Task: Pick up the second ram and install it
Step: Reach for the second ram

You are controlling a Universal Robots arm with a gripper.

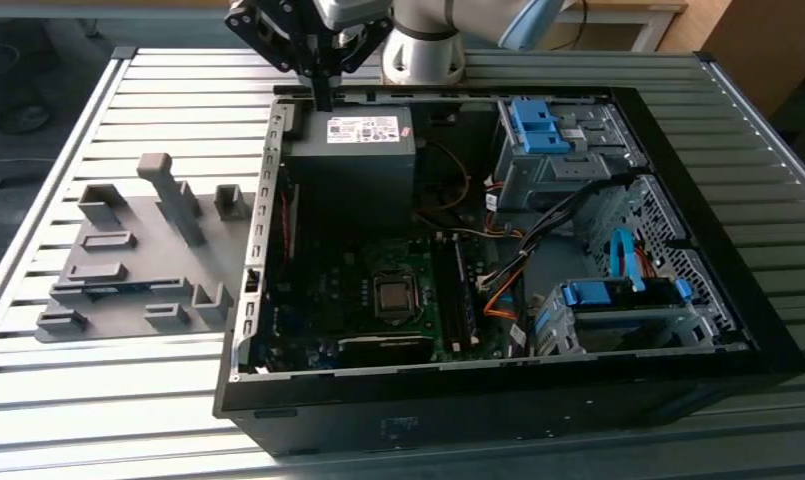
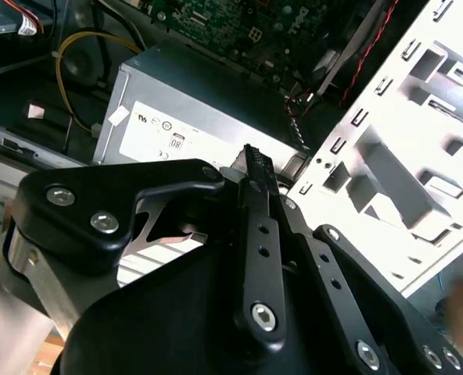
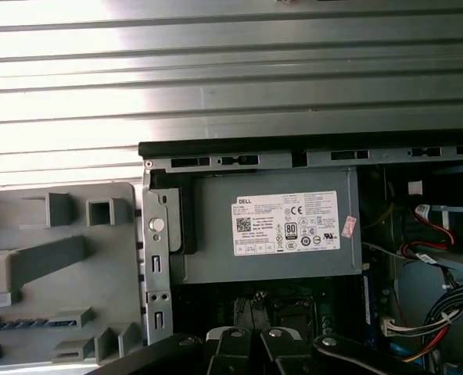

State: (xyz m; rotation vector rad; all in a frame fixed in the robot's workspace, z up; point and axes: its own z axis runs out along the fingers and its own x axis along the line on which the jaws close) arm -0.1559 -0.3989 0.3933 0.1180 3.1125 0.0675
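The second ram (image 1: 113, 291) is a thin blue-green stick lying in a slot of the grey holder plate (image 1: 135, 255), on the exterior view's left, outside the computer case. It also shows as a blue strip, the ram (image 3: 62, 320), in the first wrist view. My gripper (image 1: 322, 98) hangs over the far rim of the open case, just above the power supply (image 1: 351, 135), well away from the ram. Its black fingers (image 2: 253, 168) are pressed together with nothing between them. The motherboard's long black slots (image 1: 462, 300) lie beside the processor socket (image 1: 394, 294).
The black case (image 1: 509, 390) lies open on a ribbed metal table (image 1: 175, 70). Drive cages with blue clips (image 1: 549, 135) and loose cables (image 1: 509, 290) fill the case's side on the exterior view's right. A tall grey post rises from the holder plate.
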